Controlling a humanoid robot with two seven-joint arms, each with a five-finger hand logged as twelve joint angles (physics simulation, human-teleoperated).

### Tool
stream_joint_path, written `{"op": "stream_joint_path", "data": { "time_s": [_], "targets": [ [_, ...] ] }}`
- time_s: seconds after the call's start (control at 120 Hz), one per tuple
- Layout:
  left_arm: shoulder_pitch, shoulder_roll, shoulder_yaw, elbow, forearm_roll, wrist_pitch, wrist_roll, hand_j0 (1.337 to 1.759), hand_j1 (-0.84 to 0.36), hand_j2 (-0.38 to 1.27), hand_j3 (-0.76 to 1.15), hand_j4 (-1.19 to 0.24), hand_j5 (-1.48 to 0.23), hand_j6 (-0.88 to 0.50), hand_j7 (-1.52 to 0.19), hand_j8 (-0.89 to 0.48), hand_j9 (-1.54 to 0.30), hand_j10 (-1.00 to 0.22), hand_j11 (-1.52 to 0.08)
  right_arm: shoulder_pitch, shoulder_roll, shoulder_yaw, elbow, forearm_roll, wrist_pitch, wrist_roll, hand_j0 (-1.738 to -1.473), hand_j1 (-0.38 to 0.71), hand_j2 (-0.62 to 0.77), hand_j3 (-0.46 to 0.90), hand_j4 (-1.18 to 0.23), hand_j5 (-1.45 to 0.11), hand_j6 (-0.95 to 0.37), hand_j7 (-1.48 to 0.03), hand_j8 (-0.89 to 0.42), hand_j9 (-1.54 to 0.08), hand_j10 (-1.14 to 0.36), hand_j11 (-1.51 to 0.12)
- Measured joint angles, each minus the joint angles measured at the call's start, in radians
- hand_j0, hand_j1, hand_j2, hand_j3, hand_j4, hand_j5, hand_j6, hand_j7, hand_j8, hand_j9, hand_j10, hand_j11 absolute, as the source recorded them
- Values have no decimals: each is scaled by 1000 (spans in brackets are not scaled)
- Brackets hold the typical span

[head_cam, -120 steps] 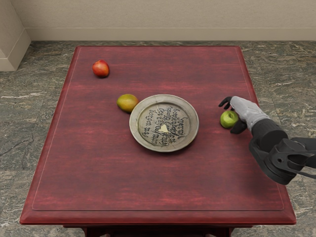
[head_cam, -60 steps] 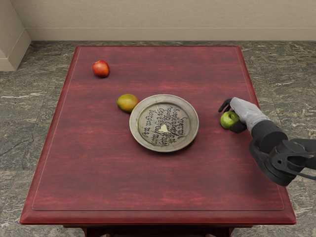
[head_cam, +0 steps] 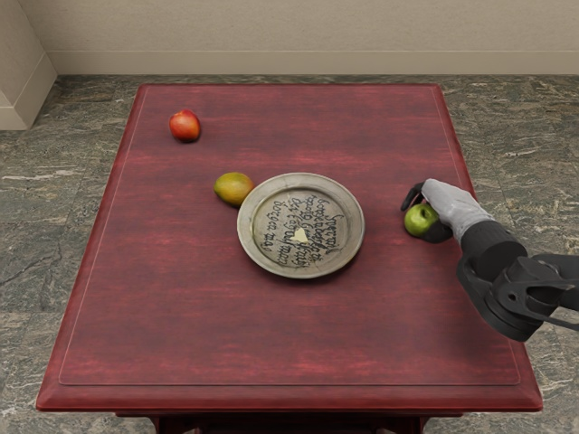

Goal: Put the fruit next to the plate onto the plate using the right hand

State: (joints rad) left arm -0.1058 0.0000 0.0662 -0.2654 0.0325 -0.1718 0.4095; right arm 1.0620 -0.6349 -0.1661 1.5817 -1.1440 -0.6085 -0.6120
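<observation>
One head view looks down aslant from the near side of the table (head_cam: 271, 334), plate (head_cam: 249, 217) near mid-frame.

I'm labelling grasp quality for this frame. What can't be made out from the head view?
Head view, the green apple: its right side and underside are hidden by the right hand curled around it, so whether it has left the table is unclear.
Head view, the plate: its lettering is too small to read.
Head view, the right arm: cut off by the picture's right edge.
The left arm: out of view.
</observation>
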Motion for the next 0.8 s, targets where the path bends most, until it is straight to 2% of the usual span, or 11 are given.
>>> {"op": "stream_joint_path", "data": {
  "time_s": [0.283, 0.45, 0.567, 0.8],
  "targets": [
    [0, 0, 0, 0, 0, 0, 0, 1658, 339, 1, 0, -8, -11, -8, -11, -8, -11, -8, -11, 0, -2, 1, 2, 1, 0, -1, -1646, 270, 29, 0, -601, -806, -420, -789, -406, -821, -594, -821],
    [-2, 0, 1, 0, 0, 0, 0, 1658, 339, 1, 0, -8, -11, -8, -11, -8, -11, -8, -11, 0, -11, 3, 8, 1, -3, 0, -1650, 252, 133, 0, -630, -794, -476, -805, -466, -815, -619, -814],
    [-3, 0, 1, 0, 0, 0, 0, 1658, 339, 1, 0, -8, -11, -8, -11, -8, -11, -8, -11, 5, -39, 10, 41, 0, -3, 0, -1653, 246, 212, 0, -633, -818, -514, -818, -493, -831, -626, -830],
    [-2, 0, -1, 4, 0, 0, 0, 1658, 339, 1, 0, -8, -11, -8, -11, -8, -11, -8, -11, 44, -55, 27, 82, 8, -2, 1, -1655, 241, 210, 1, -635, -853, -507, -837, -482, -854, -634, -854]
  ]
}}
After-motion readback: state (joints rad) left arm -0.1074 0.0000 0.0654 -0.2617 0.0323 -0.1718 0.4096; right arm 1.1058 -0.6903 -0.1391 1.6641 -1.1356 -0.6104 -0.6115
